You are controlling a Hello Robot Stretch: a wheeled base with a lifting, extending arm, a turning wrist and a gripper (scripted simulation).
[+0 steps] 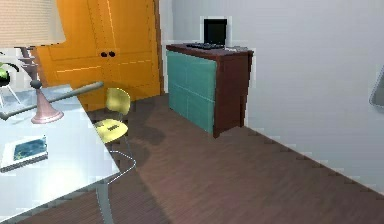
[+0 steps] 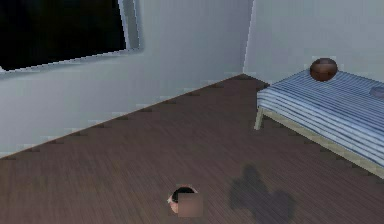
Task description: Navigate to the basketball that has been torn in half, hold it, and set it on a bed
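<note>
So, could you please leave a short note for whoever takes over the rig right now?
Gripper: state unconfirmed; check it first.
The bed stands at the arm side view's right; a round brown ball rests on it, seemingly whole.
The small dark thing near that view's bottom edge is the rig's own gripper, above the floor.
Done: nothing confirmed.
Left: find which is the torn basketball, hold it, set it on the bed.

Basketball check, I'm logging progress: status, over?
Brown ball rests on bed, far end. Torn or whole: cannot tell. Small round thing short of bed: my own gripper.
</note>
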